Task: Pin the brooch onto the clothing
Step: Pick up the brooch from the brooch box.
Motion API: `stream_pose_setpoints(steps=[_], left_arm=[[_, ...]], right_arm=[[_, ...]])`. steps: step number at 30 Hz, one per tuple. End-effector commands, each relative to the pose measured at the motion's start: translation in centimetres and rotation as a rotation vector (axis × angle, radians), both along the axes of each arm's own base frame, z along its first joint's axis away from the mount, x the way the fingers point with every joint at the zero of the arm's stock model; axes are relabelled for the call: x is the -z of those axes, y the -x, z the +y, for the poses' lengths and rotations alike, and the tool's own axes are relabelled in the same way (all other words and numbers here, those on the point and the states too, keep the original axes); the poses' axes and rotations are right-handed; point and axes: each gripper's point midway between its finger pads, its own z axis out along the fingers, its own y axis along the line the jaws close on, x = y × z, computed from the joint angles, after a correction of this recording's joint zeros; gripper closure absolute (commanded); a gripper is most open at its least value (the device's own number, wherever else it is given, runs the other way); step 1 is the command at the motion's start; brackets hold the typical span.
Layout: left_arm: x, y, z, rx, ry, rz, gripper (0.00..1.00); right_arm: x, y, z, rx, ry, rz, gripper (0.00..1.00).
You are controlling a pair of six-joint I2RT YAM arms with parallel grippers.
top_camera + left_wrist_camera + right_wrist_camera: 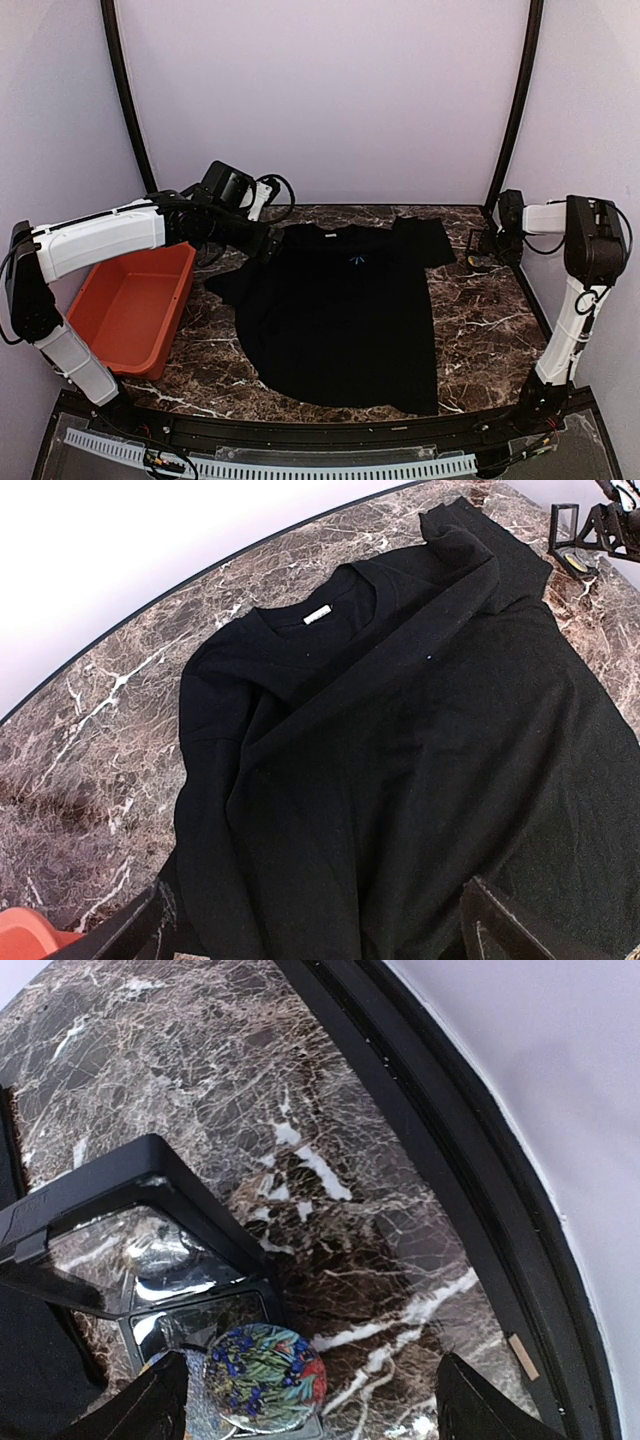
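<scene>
At the near edge a ribbed cable rail (270, 466) runs between the two arm bases. Beyond it, the black T-shirt (340, 320) lies spread across the middle of the marble table (480, 330), hem toward 6 o'clock and collar toward 12, with its small blue starburst print (357, 260) on the chest. The sleeve toward 1 o'clock is folded up in a bunch. A red bin (130, 305) sits at 9 o'clock, just beside the shirt's other sleeve.

The left gripper (315, 900) hangs over the shirt's shoulder at about 10 o'clock. Its jaws are spread wide and hold nothing, with cloth lying below and between them.

At 2 o'clock, well apart from the shirt, the right gripper (310, 1370) is low over the table, jaws apart. The brooch (265, 1375), a round badge with a blue, green and red flower print, lies between the fingers, nearer one of them and ungripped. A black-framed stand with clear panels (110, 1200) holds the brooch on its base, crowding that finger. The table's black rim (450, 1140) curves close behind.
</scene>
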Motion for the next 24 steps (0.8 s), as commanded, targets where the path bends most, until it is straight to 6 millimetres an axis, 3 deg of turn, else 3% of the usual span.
stream_pose_setpoints(steps=[1, 24], left_arm=[[0.4, 0.2, 0.5, -0.008, -0.009, 0.010, 0.01], [1.1, 0.0, 0.5, -0.012, -0.028, 0.019, 0.01]], right_arm=[[0.2, -1.3, 0.2, 0.000, -0.061, -0.046, 0.18], [2.5, -0.5, 0.6, -0.013, -0.141, -0.036, 0.24]])
